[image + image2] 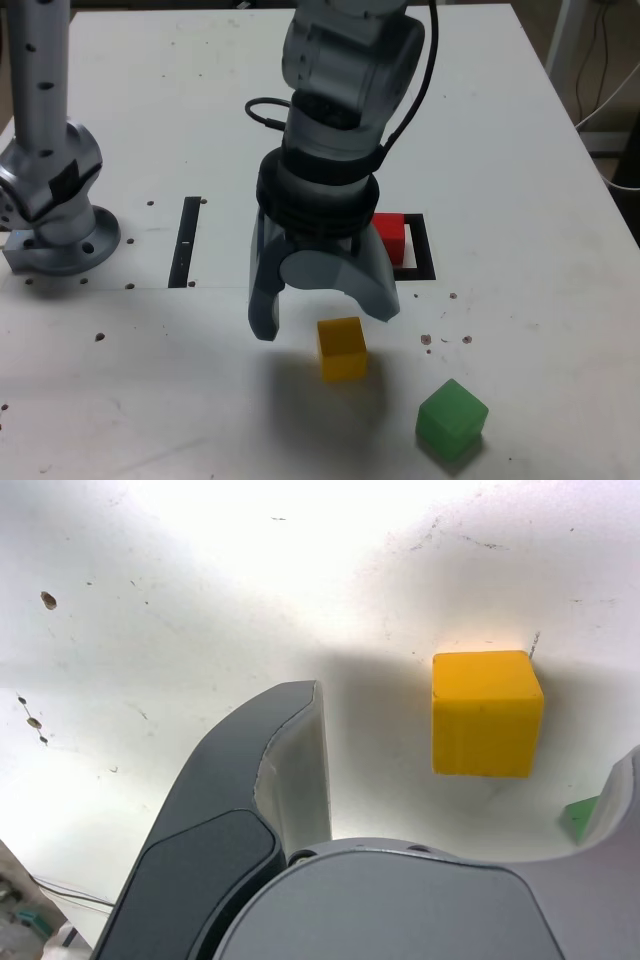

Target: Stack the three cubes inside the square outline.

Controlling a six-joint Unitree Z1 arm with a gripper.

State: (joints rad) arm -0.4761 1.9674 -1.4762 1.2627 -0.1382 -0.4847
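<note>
Gripper, jaws spread and empty, hangs above the yellow cube, presumably to grasp it next. The red cube, partly hidden, seems inside the square outline as the stack's base.

Arm reaches down from 12 o'clock in exterior view, wrist near center, tilted slightly so the lower end leans toward 7 o'clock. Jaws wide open, empty, tips pointing down toward 6 o'clock, above the table. In wrist view, one jaw sits at 8 o'clock, the other at 4.
</note>
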